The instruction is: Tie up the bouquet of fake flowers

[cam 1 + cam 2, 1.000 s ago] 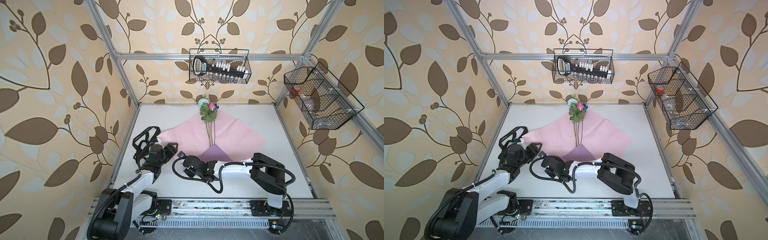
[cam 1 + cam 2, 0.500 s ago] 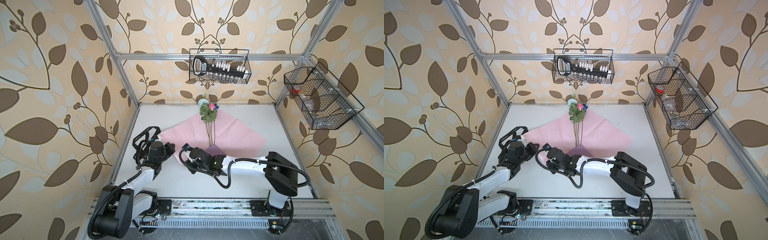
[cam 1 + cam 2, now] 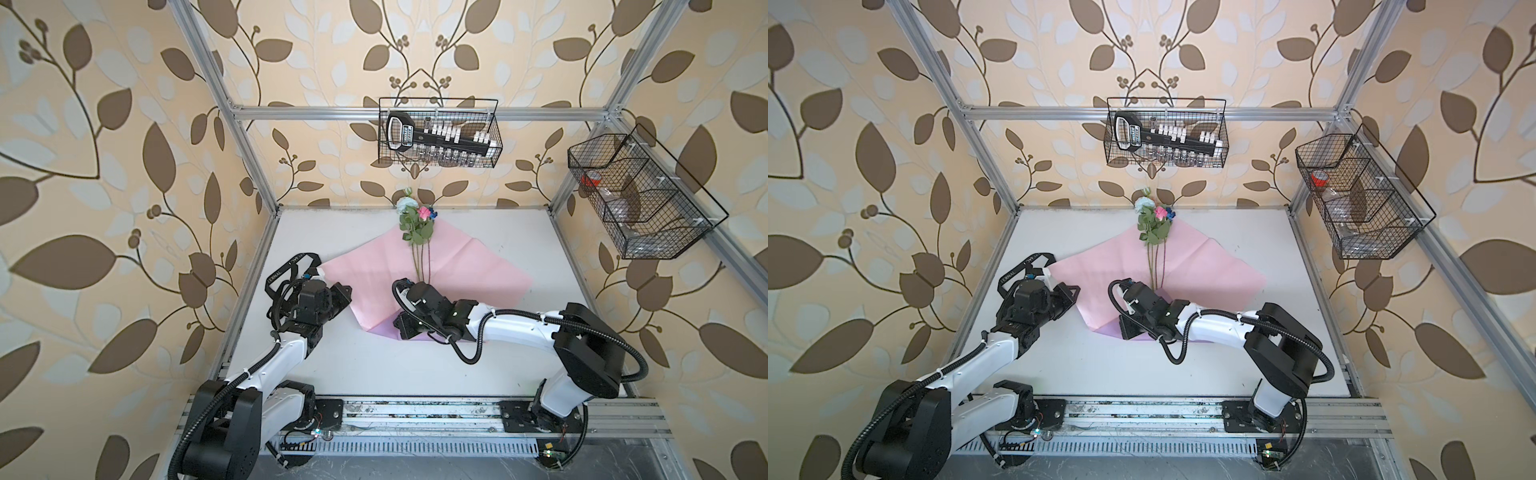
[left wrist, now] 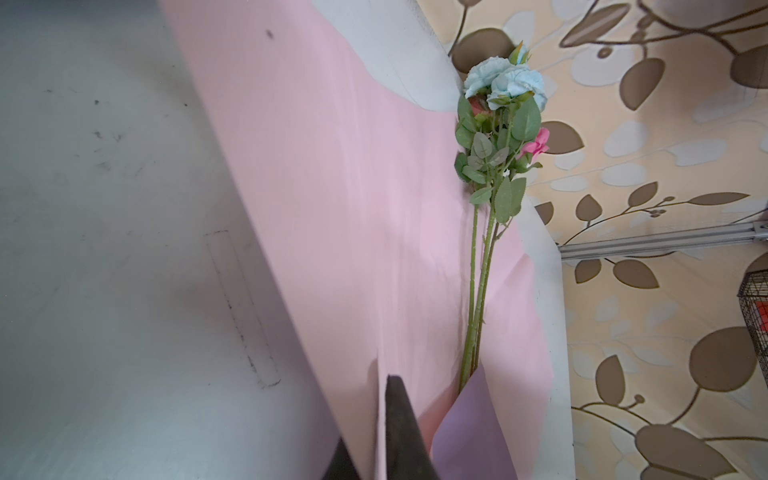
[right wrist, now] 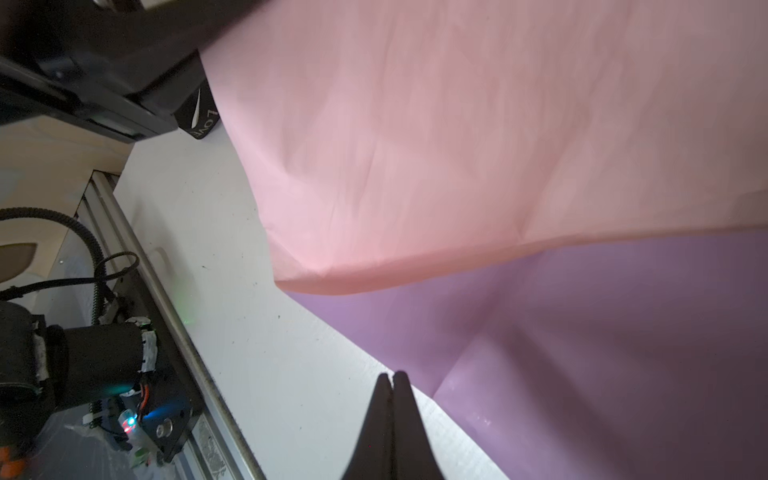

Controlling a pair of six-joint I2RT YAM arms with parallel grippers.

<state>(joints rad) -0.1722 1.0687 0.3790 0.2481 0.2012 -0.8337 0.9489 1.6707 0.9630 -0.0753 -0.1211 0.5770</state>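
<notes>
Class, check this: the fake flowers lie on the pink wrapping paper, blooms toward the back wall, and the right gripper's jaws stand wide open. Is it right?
No: the right gripper is shut, tips together, as the right wrist view shows. The fake flowers do lie on the pink wrapping paper, blooms toward the back wall.

Left arm [image 3: 286, 353] reaching forward, left tool [image 3: 343, 292] pinched shut, right arm [image 3: 515, 328] stretched leftward, right tool [image 5: 392, 376] closed tight.

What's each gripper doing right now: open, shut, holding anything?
Left gripper: closed on the edge of the pink paper.
Right gripper: closed and empty.
</notes>
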